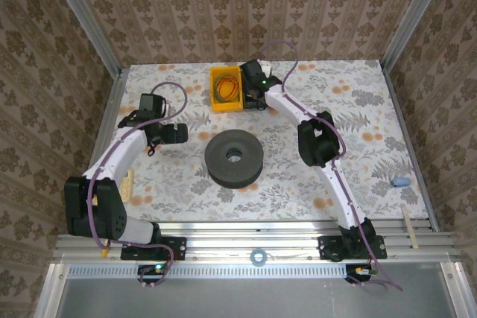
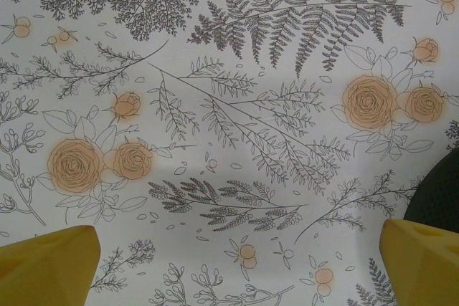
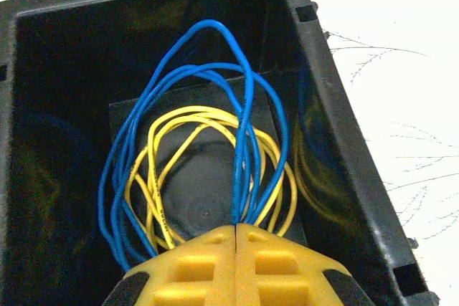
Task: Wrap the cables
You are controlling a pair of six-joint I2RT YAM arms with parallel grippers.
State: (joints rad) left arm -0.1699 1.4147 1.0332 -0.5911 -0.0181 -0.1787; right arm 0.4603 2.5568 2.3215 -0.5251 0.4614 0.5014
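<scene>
Zero wrapping so far: pinches blue cable (image 3: 247,105) in clenched right gripper (image 3: 237,231), loose loops beside yellow cable (image 3: 193,116) inside the bin (image 3: 337,105); holds left gripper (image 2: 240,249) spread, empty, over the table (image 2: 237,48).

Bright blue cable (image 3: 248,120), yellow cable (image 3: 188,112), black bin (image 1: 215,88); white tablecloth (image 2: 237,55) printed with grey ferns and pale orange roses; dark grey ring (image 1: 235,174); brown damask-patterned walls (image 1: 223,5).
</scene>
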